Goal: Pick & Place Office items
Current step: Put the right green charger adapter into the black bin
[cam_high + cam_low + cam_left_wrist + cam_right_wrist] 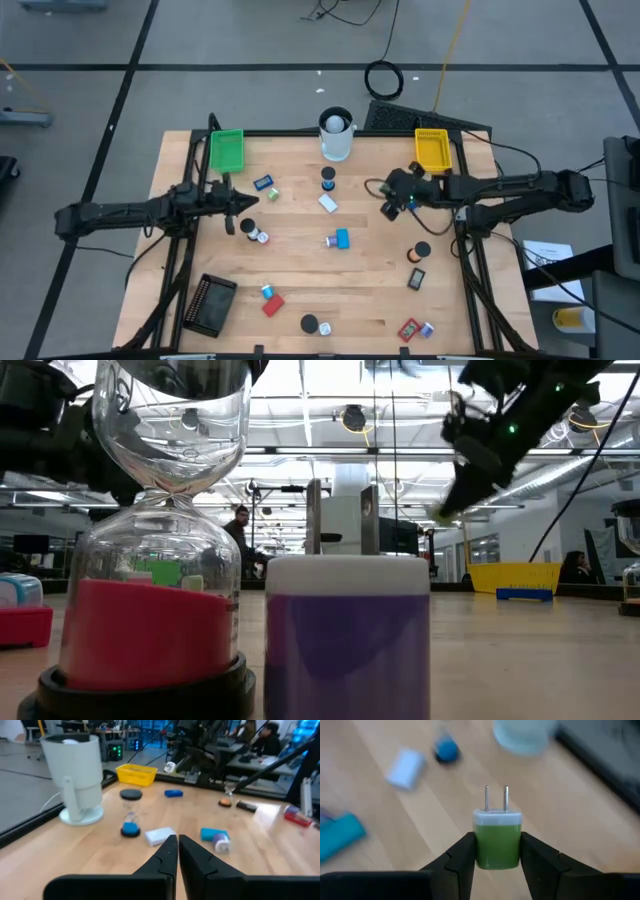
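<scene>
Wooden table (300, 270), right hand (496, 851) gripping green plug (497, 840)

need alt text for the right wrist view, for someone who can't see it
The right gripper is shut on a small green plug adapter with a white top and two metal prongs, held above the light wooden table. Blurred below lie a small white block, a blue round piece and a teal block.

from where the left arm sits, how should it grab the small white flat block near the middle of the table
The small white flat block lies flat, clear of the blue hourglass beside it. Come straight down and pinch its two long edges; its low top leaves nothing else to grip. The left gripper is shut and must open first.
</scene>
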{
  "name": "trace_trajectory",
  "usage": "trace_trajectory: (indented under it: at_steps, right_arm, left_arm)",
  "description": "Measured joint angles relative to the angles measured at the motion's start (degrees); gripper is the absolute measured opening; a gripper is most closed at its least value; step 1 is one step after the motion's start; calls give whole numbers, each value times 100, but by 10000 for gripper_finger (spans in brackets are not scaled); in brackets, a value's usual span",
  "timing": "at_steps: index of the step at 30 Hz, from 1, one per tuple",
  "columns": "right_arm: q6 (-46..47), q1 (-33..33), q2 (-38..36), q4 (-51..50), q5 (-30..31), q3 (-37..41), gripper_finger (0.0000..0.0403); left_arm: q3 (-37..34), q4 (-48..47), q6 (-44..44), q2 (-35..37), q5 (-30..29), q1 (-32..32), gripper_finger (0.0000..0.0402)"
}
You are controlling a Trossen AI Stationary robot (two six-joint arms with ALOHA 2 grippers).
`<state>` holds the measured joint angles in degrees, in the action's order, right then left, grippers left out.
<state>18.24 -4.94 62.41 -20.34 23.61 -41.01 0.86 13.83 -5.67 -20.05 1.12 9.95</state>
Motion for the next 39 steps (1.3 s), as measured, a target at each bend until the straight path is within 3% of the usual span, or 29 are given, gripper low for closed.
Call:
trace_trajectory:
  at_steps: [9, 13, 22, 33, 39]
  right_arm:
    - [-1168, 1079, 880, 1728, 969, 105, 128]
    - [-1688, 1298, 1521, 2857, 963, 107, 128]
    - [-2843, 1635, 2504, 4787, 965, 105, 128]
    - [-3509, 1783, 2551, 4984, 1400, 105, 128]
    - [-3733, 1783, 2554, 5055, 1397, 100, 128]
  left_arm:
    - [5, 2027, -2056, -1863, -98, -187, 125]
    - [184, 2337, -2626, -2592, 39, -306, 165]
    - [1548, 2327, -2649, -4267, -129, -841, 242]
    - [3381, 1336, -2924, -5997, -178, -924, 281]
    - [4083, 971, -2816, -6614, -764, -891, 285]
